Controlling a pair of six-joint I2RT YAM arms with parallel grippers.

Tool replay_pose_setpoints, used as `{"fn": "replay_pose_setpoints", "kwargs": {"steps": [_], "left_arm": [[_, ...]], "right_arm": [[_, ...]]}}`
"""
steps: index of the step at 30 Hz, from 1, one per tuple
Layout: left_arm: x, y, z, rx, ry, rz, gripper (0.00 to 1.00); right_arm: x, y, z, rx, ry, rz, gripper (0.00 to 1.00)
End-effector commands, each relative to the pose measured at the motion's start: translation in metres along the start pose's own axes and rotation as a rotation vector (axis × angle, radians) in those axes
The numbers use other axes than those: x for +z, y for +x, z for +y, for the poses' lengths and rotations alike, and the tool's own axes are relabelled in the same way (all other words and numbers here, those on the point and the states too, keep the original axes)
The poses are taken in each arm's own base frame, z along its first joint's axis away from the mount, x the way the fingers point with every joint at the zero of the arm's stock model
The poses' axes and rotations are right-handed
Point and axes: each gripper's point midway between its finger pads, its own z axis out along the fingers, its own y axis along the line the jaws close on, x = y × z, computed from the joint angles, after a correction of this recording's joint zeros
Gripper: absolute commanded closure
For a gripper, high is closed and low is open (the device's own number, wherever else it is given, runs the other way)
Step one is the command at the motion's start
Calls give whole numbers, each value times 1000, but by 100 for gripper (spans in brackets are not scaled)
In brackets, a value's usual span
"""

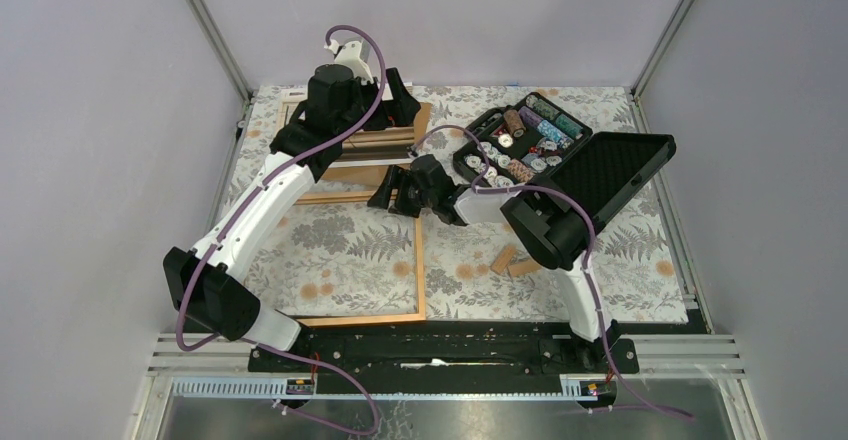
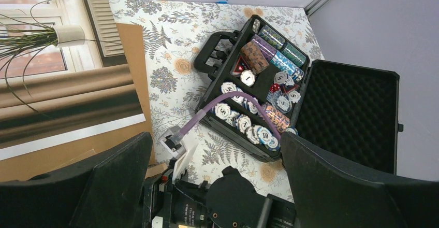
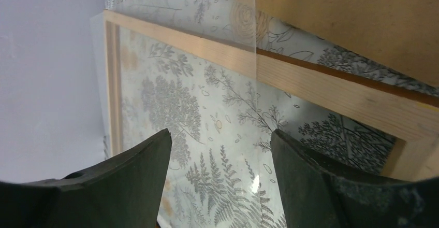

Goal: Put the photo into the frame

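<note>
The photo (image 2: 67, 83) lies face up at 11 o'clock on the fern-print tablecloth (image 1: 480, 290), on a plain brown backing board (image 2: 133, 52) that shows past its right edge. The wooden frame (image 1: 420, 270) lies flat nearer, toward 8 o'clock, and the cloth shows through its opening, so no print is in it yet.

The print looks like thin paper: light, floppy, easy to crease and hard to lift off the board. I would take it by the white margin at an edge or corner and slide it clear of the board first.

A clear pane (image 3: 228, 26) lies across one frame corner. It is probably slippery, and it may chip.

The left gripper (image 2: 215, 137) hangs above the photo, fingers spread wide and empty. The right gripper (image 3: 220, 134) hovers over the frame's far rail, fingers apart and pinching nothing.

At 1 o'clock an open black carrying case (image 2: 352, 114) holds poker chips (image 2: 259, 132) in rows and loose. Its foam-lined lid is bare.
</note>
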Motion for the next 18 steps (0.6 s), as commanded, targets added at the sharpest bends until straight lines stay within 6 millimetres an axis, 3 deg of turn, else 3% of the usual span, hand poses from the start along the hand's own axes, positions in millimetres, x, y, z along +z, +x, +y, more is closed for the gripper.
{"fn": "replay_pose_setpoints", "kwargs": {"steps": [1,8,14,18], "left_arm": [[-8,-24,-17,5,56,-71,1],[-9,-24,-18,2,63,-68,1],[-11,-26,-19,3,62,-76,1],[-11,-26,-19,2,66,-74,1]], "right_arm": [[10,23,-19,46,-7,107,24],[14,28,-6,91,-75,169,37],[5,15,-7,98,-87,122,66],[-10,4,17,99,-180,100,87]]}}
